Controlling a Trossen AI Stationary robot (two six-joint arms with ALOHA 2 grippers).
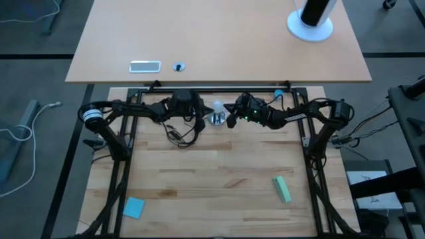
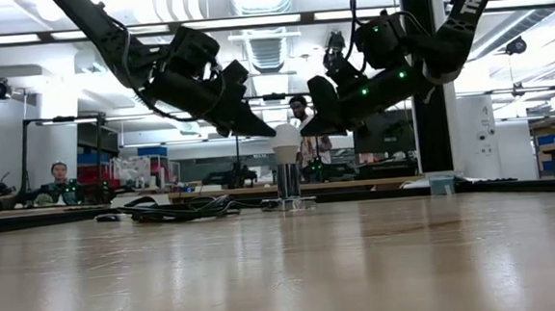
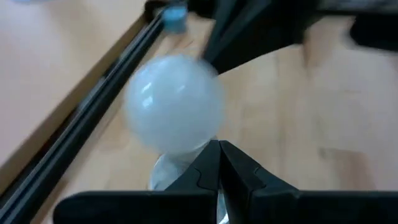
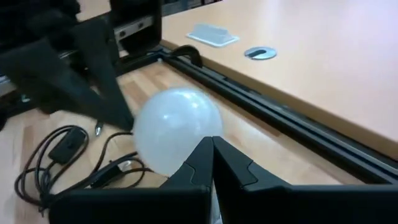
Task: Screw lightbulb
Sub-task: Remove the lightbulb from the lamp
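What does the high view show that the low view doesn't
Only the high view shows the blue block, the green block and the second table behind, with a white stand. Only the low view shows the room beyond, with people, and the bulb sitting upright in the socket. Both show the bulb between the shut left tool and shut right tool.

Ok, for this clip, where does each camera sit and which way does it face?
High: overhead, straight down; both arms meet at the lightbulb.
Low: table height, looking across; lightbulb between left gripper and right gripper.
Left wrist: behind shut fingers, facing lightbulb.
Right wrist: behind shut fingers, facing lightbulb.
Shared: every view shows the bulb.
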